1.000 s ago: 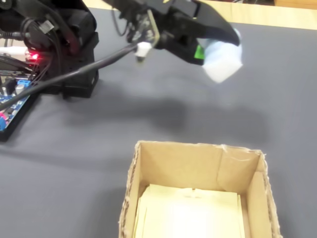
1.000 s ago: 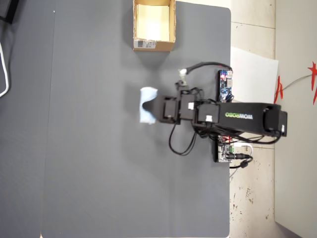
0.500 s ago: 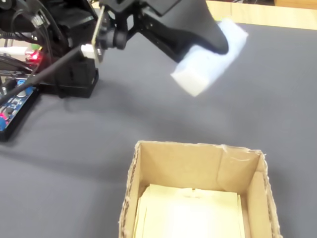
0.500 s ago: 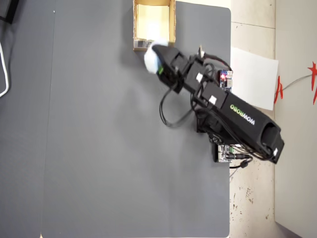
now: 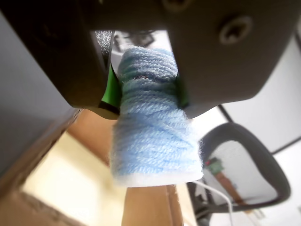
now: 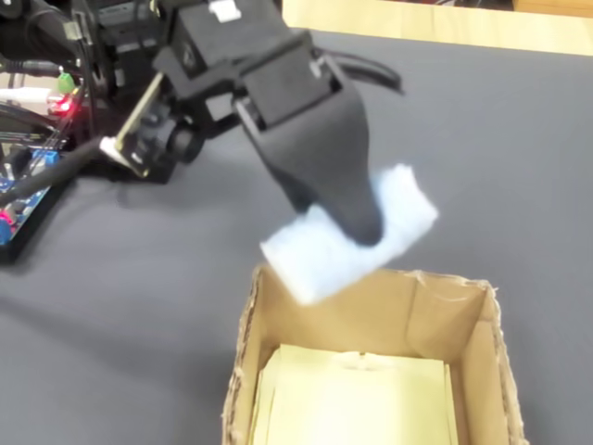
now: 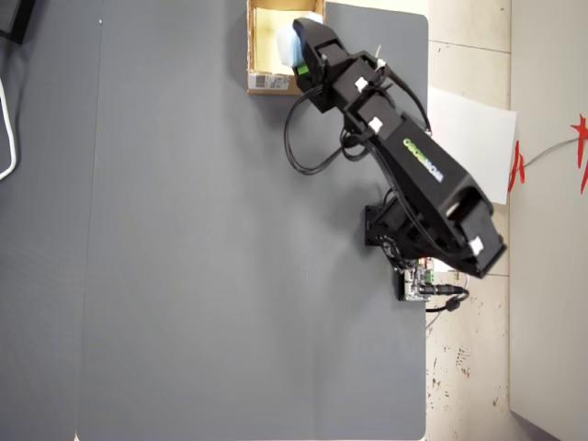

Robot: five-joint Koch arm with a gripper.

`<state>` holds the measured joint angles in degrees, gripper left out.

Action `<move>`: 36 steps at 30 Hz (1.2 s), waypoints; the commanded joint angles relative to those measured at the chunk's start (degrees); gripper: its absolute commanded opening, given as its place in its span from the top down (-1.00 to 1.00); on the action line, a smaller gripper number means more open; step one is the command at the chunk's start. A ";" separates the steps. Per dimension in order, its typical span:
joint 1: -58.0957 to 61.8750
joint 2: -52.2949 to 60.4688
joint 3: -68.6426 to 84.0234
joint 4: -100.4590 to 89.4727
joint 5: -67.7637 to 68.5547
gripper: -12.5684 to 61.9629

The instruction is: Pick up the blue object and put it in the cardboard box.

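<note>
My gripper (image 5: 146,89) is shut on the blue object (image 5: 153,136), a pale blue, yarn-textured soft block with a white edge, squeezed between green-padded black jaws. In the fixed view the blue object (image 6: 315,255) hangs in the gripper (image 6: 363,222) just above the far rim of the cardboard box (image 6: 435,306), whose pale yellowish inside is open below. From overhead the gripper (image 7: 296,48) holds the blue object (image 7: 284,44) over the cardboard box (image 7: 256,64) at the table's top edge; a white label shows on the box's outer side.
The grey table mat (image 7: 202,257) spreads wide left of the arm. The arm's base and a circuit board with red lights (image 6: 56,107) stand at the left of the fixed view. A desk chair (image 5: 244,169) shows beyond in the wrist view.
</note>
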<state>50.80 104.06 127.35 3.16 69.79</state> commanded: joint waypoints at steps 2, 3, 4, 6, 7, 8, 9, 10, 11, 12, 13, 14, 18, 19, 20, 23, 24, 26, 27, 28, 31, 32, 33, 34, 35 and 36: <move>0.09 -0.44 -7.65 2.72 6.86 0.09; 0.00 -0.97 -7.82 3.60 8.17 -0.06; -0.09 -0.97 -7.73 3.69 9.40 -0.13; -0.26 -0.88 -7.73 3.60 11.78 -0.18; -0.26 -0.79 -7.73 3.52 12.57 -0.21; -0.35 -0.62 -7.73 3.52 13.89 -0.23; -0.44 -0.35 -7.65 3.34 14.68 -0.23; -0.44 0.09 -7.47 3.16 15.12 -0.23; -1.23 1.14 -7.03 2.99 17.75 -0.23; -2.29 2.11 -6.33 2.37 19.07 -0.23; -3.08 2.81 -5.54 1.58 20.48 -0.23; -4.13 3.69 -4.83 1.14 22.24 -0.23; -11.34 8.70 0.88 -4.39 29.79 -0.24; -13.01 9.93 2.20 -5.71 30.50 -0.24; -14.59 11.16 3.52 -6.50 31.38 -0.24; -20.04 14.85 8.44 -9.05 33.13 -0.24; -21.88 16.35 10.46 -9.84 33.49 -0.24; -25.05 19.42 13.80 -9.67 33.57 -0.24; -26.46 20.83 15.47 -9.67 33.57 -0.24; -27.77 22.15 17.23 -9.58 33.57 -0.24; -31.82 25.66 22.06 -9.58 33.66 -0.24; -33.05 26.98 23.47 -9.49 33.66 -0.24; -34.19 28.04 24.96 -9.40 33.66 -0.24; -35.42 29.09 26.54 -9.40 33.75 -0.24; -36.74 30.32 28.13 -9.40 33.84 -0.24; -38.06 31.29 29.79 -9.49 34.10 -0.24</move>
<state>14.06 130.61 158.64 -0.88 100.72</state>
